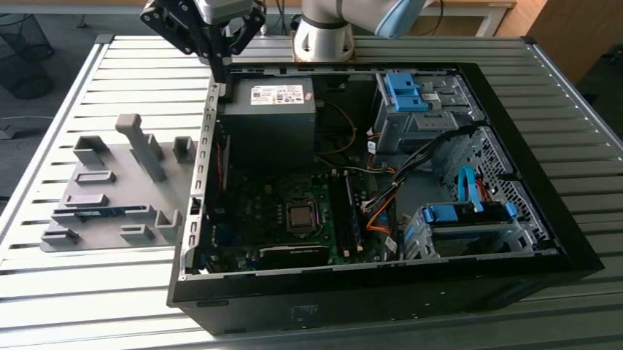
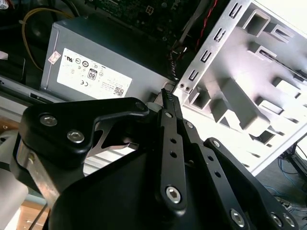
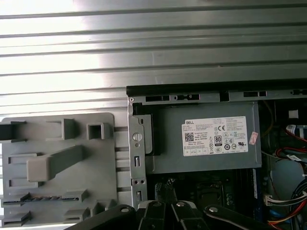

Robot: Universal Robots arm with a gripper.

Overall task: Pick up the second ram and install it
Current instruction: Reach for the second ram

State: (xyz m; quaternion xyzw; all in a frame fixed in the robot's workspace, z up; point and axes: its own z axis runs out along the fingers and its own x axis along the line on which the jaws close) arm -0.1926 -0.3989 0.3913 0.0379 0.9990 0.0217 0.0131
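**Silver table, open computer: claw shut and empty, blue ram not picked up yet**

Silver slats make up the table in the exterior view, and a black computer case lies open on it. At the upper left of that view I see my claw. It hangs over the back corner of the case, pinched to a point, with nothing in it. The second ram, a thin blue stick, lies in the grey holder at the exterior view's left, well apart from the claw.

In the second wrist view the claw looks pressed shut and empty, with the grey power box beyond it.

In the first wrist view the claw sits near the case wall that parts the grey holder from the power box.

I think the pick-up step has not begun. Grabbing the ram calls for a wider claw, set over the holder and lined up with the thin stick.
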